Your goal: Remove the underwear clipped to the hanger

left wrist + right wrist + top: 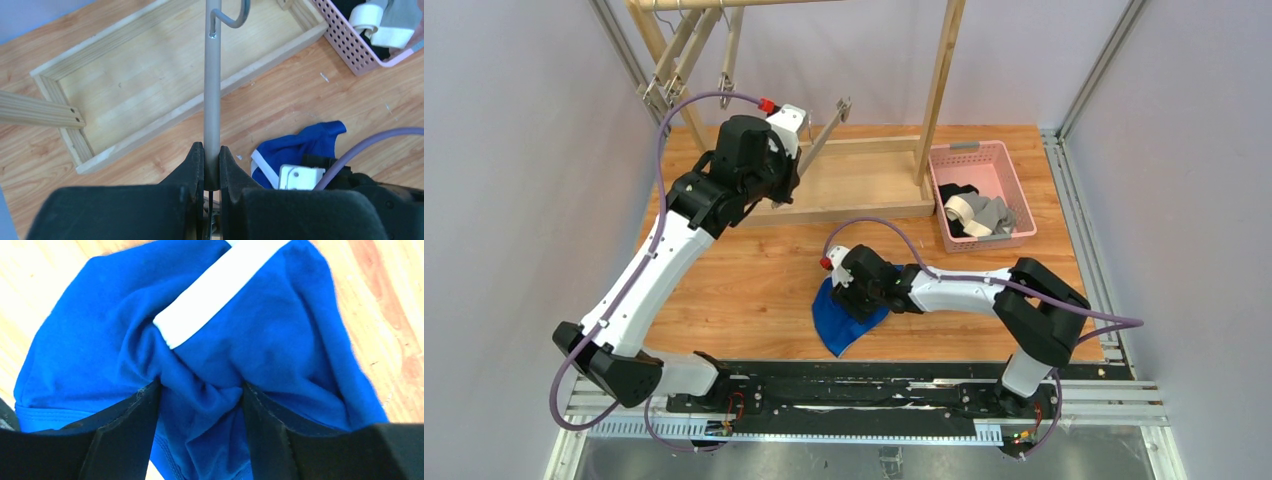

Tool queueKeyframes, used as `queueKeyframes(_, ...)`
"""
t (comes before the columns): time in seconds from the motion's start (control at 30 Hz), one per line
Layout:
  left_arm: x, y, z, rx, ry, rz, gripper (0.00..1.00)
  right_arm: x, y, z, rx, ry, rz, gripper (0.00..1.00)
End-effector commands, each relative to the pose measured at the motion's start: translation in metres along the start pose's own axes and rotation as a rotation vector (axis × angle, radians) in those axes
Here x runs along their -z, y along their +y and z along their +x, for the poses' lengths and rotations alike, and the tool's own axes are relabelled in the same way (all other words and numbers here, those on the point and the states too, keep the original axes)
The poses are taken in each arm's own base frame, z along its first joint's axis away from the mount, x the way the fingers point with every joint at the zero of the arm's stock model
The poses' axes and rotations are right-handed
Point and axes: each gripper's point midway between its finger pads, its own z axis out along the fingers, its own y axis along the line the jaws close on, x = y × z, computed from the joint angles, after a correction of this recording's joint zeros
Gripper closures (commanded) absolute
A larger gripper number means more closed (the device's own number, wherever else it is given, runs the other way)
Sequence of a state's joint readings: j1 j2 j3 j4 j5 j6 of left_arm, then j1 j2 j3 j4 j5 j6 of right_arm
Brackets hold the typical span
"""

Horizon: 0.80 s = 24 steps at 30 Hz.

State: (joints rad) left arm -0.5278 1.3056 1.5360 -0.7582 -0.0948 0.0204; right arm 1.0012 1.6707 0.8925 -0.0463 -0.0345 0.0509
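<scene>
Right now your left gripper [211,156] is up by the wooden rack [944,70], and its jaws are pressed tight on the grey bar of the hanger [212,90]. The bar runs straight out from between the fingers, with the hanger's hook showing at its far end. From above, the hanger slants away from the gripper and nothing is clipped to it.

Your right gripper [200,391] is low over the surface [754,270], near the front edge. Its jaws are closing on a bunched fold of the blue briefs [280,330]: the cloth gathers into creases between the two fingers and touches both. The white waistband [220,290] lies folded just beyond the fingertips. The rest of the blue briefs spreads out on the surface under and in front of the gripper, well apart from the rack.

Over at the right, the pink basket [982,148] sits on the surface just beside the rack's base frame. Inside it lie the black briefs [956,190] and the grey briefs [999,213], heaped together and touching. Other hangers [684,60] hang from the rack's top bar at the far left.
</scene>
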Motion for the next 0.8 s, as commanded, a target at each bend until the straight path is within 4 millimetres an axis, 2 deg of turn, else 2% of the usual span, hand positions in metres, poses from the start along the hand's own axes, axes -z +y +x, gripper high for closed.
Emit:
queueKeyframes(0.0,0.002,0.011,-0.036,0.027,-0.089,0.008,1.0,0.0,-0.006,0.028,-0.001,0.129,0.063,0.55)
queueKeyframes(0.03,0.001,0.012,-0.04,0.044,-0.1,0.025,1.0,0.003,-0.008,0.028,-0.002,0.133,0.077,0.77)
queueKeyframes(0.07,0.001,0.016,-0.045,0.062,-0.114,0.032,1.0,0.006,-0.011,0.027,-0.004,0.134,0.094,0.92)
queueKeyframes(0.1,0.0,0.02,-0.051,0.074,-0.122,0.037,1.0,0.011,-0.014,0.023,-0.004,0.122,0.108,0.98)
queueKeyframes(0.23,0.008,0.031,-0.075,0.059,-0.144,0.011,1.0,0.042,-0.033,0.001,-0.001,0.055,0.212,0.99)
queueKeyframes(0.33,0.014,0.036,-0.092,0.05,-0.166,0.003,1.0,0.079,-0.057,-0.024,-0.024,-0.037,0.317,0.99)
queueKeyframes(0.57,0.015,0.042,-0.116,0.066,-0.207,0.001,1.0,0.184,-0.143,-0.071,-0.168,-0.298,0.548,0.99)
queueKeyframes(0.67,0.016,0.043,-0.124,0.073,-0.225,0.004,1.0,0.226,-0.181,-0.081,-0.205,-0.397,0.668,0.99)
queueKeyframes(0.77,0.016,0.046,-0.132,0.074,-0.241,-0.001,1.0,0.262,-0.217,-0.079,-0.282,-0.472,0.779,1.0)
